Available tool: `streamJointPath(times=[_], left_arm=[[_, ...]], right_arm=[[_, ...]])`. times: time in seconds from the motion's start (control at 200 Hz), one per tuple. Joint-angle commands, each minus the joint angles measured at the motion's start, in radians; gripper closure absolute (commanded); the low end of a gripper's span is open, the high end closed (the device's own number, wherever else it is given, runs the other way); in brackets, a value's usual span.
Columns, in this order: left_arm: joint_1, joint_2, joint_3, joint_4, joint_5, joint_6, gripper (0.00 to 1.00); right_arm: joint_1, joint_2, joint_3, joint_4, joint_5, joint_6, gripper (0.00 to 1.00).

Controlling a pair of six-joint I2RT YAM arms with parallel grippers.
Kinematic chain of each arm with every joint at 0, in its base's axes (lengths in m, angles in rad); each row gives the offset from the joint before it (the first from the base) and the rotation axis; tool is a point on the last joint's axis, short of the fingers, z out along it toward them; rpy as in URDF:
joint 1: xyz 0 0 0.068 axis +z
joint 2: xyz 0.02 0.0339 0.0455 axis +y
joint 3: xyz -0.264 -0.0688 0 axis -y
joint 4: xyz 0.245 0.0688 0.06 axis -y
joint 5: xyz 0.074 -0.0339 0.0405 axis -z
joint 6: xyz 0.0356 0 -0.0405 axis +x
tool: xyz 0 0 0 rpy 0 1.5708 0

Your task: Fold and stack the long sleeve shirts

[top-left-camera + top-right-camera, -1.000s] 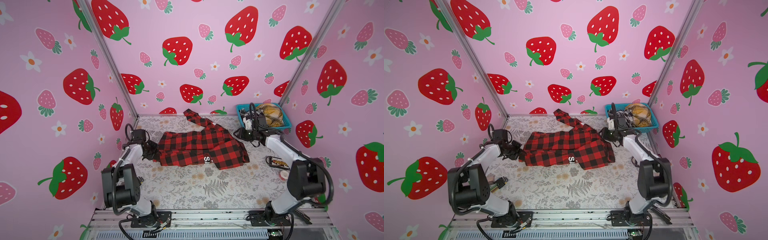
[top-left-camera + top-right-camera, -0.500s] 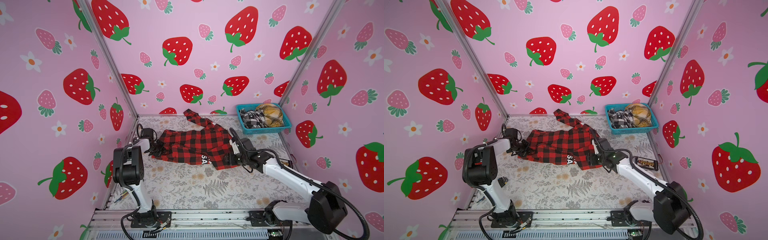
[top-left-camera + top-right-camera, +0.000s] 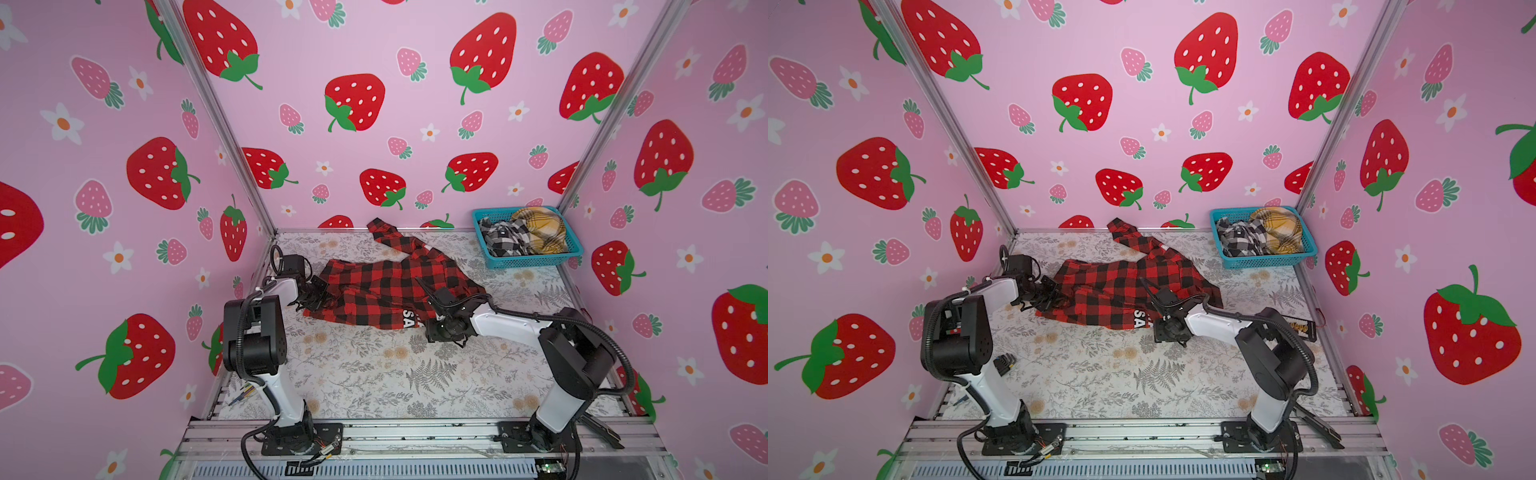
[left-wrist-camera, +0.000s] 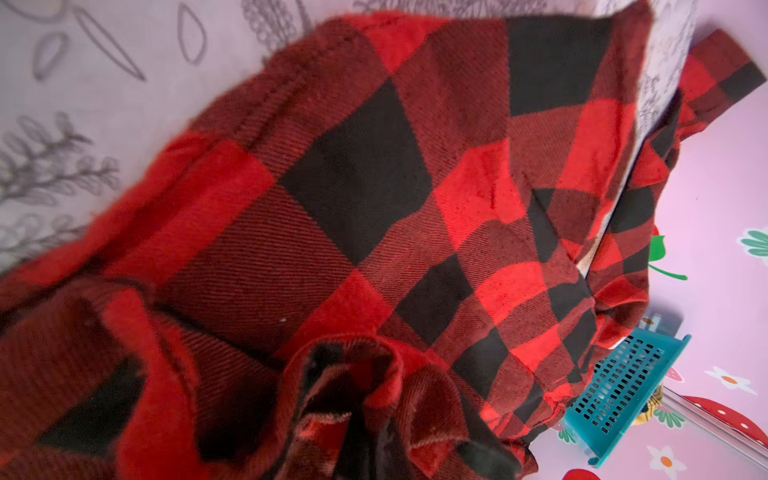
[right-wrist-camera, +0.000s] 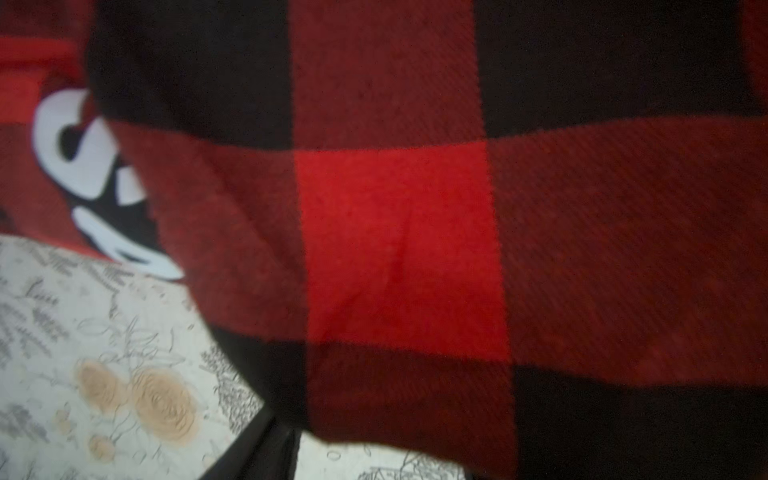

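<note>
A red-and-black check shirt (image 3: pixel 374 291) (image 3: pixel 1108 291) lies spread and rumpled mid-table, one sleeve trailing toward the back wall. My left gripper (image 3: pixel 316 298) (image 3: pixel 1051 297) is shut on its left edge; in the left wrist view, bunched shirt cloth (image 4: pixel 365 395) hides the jaws. My right gripper (image 3: pixel 432 330) (image 3: pixel 1162 332) sits at the shirt's front right edge beside the white letters (image 3: pixel 409 320). In the right wrist view, shirt cloth (image 5: pixel 399 249) fills the frame and only one dark finger (image 5: pixel 257 453) shows. A black-and-white plaid shirt (image 3: pixel 503 241) and a mustard-yellow plaid shirt (image 3: pixel 540 228) lie crumpled in the basket.
The teal mesh basket (image 3: pixel 528 262) (image 3: pixel 1262 262) (image 4: pixel 623 390) stands in the back right corner. A dark strip with small tan pieces (image 3: pixel 1298 328) lies by the right wall. Pink strawberry walls close three sides, and a metal rail (image 3: pixel 395 432) runs along the front.
The right gripper has swung from beside the basket forward to the shirt's front right edge. The left gripper has moved a little inward with the shirt's left edge, and the shirt has bunched narrower.
</note>
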Motion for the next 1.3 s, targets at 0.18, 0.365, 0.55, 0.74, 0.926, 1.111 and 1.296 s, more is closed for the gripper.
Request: streamJointPath(times=[0.18, 0.365, 0.55, 0.74, 0.926, 1.111, 1.296], left_arm=[[0.005, -0.024, 0.005, -0.011, 0.021, 0.000, 1.00], [0.006, -0.052, 0.013, -0.023, -0.005, 0.011, 1.00], [0.004, -0.105, 0.001, -0.022, -0.066, 0.022, 1.00], [0.006, -0.183, -0.033, -0.033, -0.152, 0.019, 1.00], [0.004, -0.242, 0.057, -0.021, -0.223, -0.027, 1.00], [-0.030, -0.213, 0.450, -0.067, -0.259, -0.080, 1.00], [-0.090, -0.330, 0.567, -0.138, -0.380, 0.010, 1.00]], right_arm=[[-0.012, -0.071, 0.029, -0.185, 0.165, 0.062, 1.00], [0.023, -0.353, 0.012, -0.365, 0.119, -0.022, 1.00], [-0.008, -0.554, 0.117, -0.520, 0.158, -0.108, 1.00], [-0.205, -0.450, 0.273, -0.518, 0.150, -0.262, 1.00], [-0.370, -0.321, 0.528, -0.447, 0.073, -0.347, 1.00], [-0.457, 0.004, 1.333, -0.559, 0.082, -0.389, 1.00], [-0.524, -0.067, 1.474, -0.377, -0.210, -0.347, 1.00]])
